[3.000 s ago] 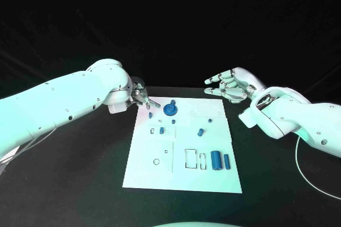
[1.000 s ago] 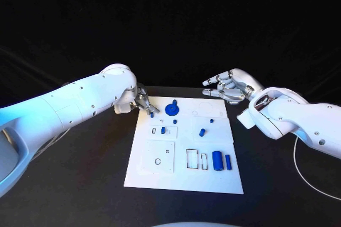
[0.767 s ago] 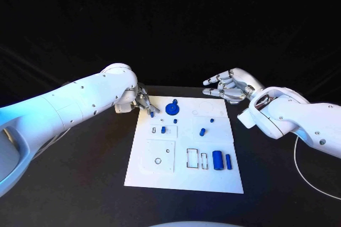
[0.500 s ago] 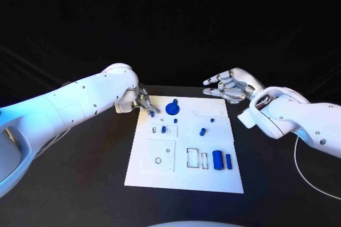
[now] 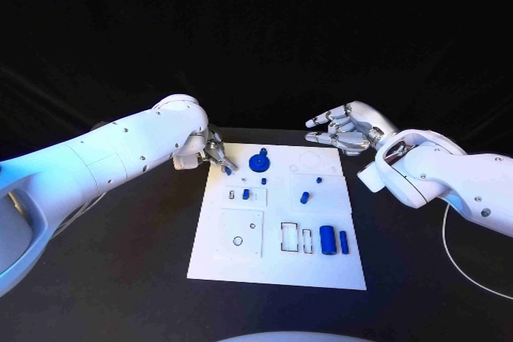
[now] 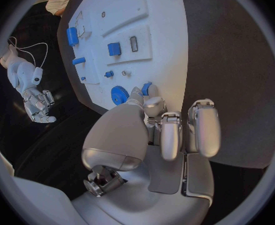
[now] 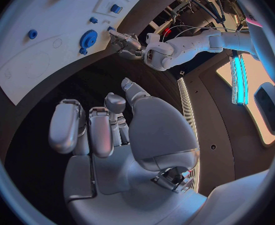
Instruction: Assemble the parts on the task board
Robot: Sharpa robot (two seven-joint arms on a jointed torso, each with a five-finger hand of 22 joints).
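- Here the board (image 5: 276,264) lies on the table (image 5: 118,283) with its long axis running from the near edge to the far edge.
- A gear (image 5: 258,163) sits near the board's far edge, toward the far left corner, with a short peg rising at its rim.
- Two cylinders (image 5: 327,240) lie side by side near the board's right edge, in its near half, their long axes parallel to the board's long sides; the left one is thicker.
- Rectangular slots (image 5: 288,237) are outlined just left of the cylinders; nothing blue shows in them.
- A block (image 5: 246,194) stands in the small raised panel at mid-board, beside a narrow slot.
- A peg (image 5: 302,199) lies tilted on the right half of the board, another small piece (image 5: 317,182) just beyond it.
- The left hand (image 5: 214,153) hovers over the board's far left corner, fingertips closing around a small blue part (image 6: 146,88); the gear lies just beside it.
- The right hand (image 5: 344,130) hangs beyond the far right corner, fingers loosely curled and apart, holding nothing, well clear of the parts.
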